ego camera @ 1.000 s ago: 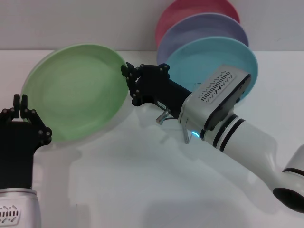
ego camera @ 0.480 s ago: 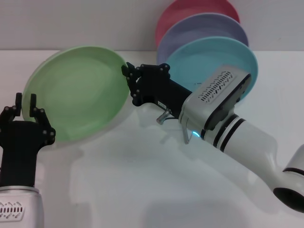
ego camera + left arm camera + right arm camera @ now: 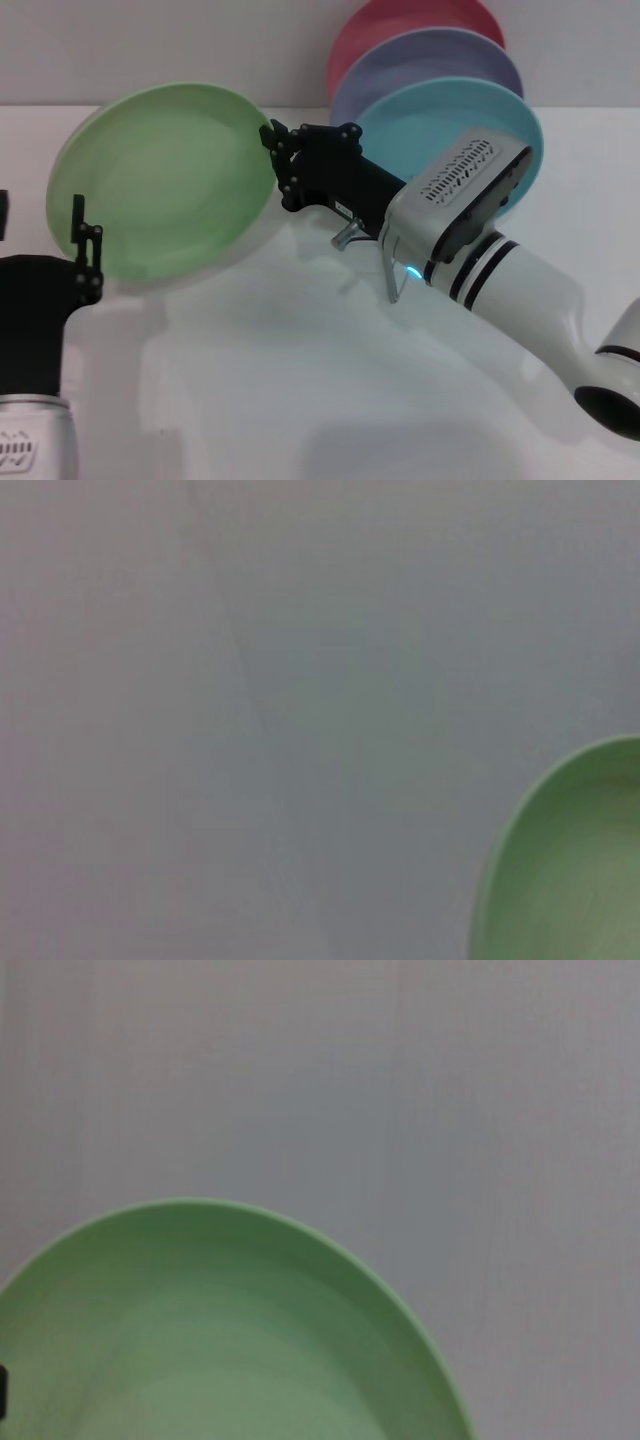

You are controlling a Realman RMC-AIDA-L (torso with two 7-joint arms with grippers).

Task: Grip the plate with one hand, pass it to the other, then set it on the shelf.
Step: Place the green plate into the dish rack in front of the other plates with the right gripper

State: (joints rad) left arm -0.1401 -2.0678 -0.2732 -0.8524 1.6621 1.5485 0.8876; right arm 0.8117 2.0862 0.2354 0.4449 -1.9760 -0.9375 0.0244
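Note:
The light green plate (image 3: pixel 160 180) is held tilted above the table, its face towards me. My right gripper (image 3: pixel 275 165) is shut on its right rim. My left gripper (image 3: pixel 40 215) is open at the plate's lower left edge, its fingers spread wide and apart from the rim. The plate also shows in the left wrist view (image 3: pixel 570 870) and the right wrist view (image 3: pixel 220 1330). The silver wire shelf (image 3: pixel 393 278) stands behind my right arm and is mostly hidden by it.
A turquoise plate (image 3: pixel 470 120), a lavender plate (image 3: pixel 430 60) and a pink plate (image 3: pixel 400 25) stand upright in the shelf at the back right. The white table (image 3: pixel 250 380) lies in front.
My left gripper has opened and let go of the plate's lower left rim. The right gripper still holds the plate.

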